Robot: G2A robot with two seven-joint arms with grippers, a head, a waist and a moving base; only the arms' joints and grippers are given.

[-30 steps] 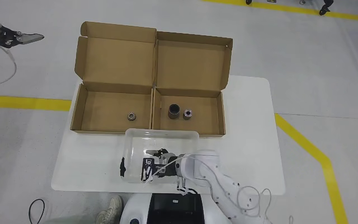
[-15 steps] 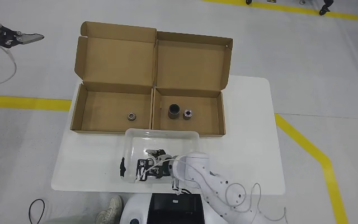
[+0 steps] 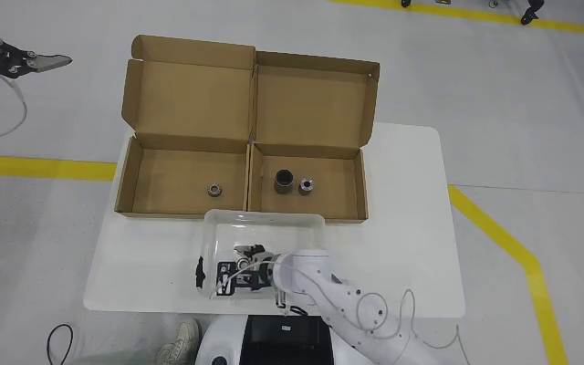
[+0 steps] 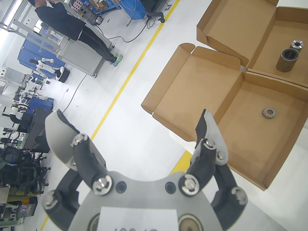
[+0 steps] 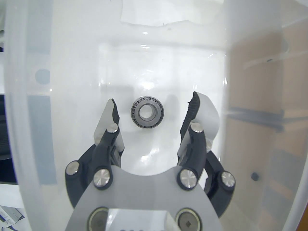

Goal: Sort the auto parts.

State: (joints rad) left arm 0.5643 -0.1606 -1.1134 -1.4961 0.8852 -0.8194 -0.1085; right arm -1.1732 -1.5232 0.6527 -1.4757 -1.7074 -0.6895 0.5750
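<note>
Tapered roller bearing (image 5: pixel 147 112) lies flat on the clear tub (image 5: pixel 252 73) floor, bore upward, between the right gripper (image 5: pixel 153 100) fingers (image 5: pixel 115 112), which are spread wide and empty (bearing slightly off-centre). Left gripper (image 4: pixel 131 116) likewise spread, empty, well off the bench.

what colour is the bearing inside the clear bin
Silver-grey metal, shiny inner ring; the bearing shows best in the right wrist view.

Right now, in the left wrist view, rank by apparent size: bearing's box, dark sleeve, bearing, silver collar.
1. bearing's box
2. dark sleeve
3. bearing and silver collar: these look alike, and the collar lies farther from the camera, so they are left unranked.
</note>
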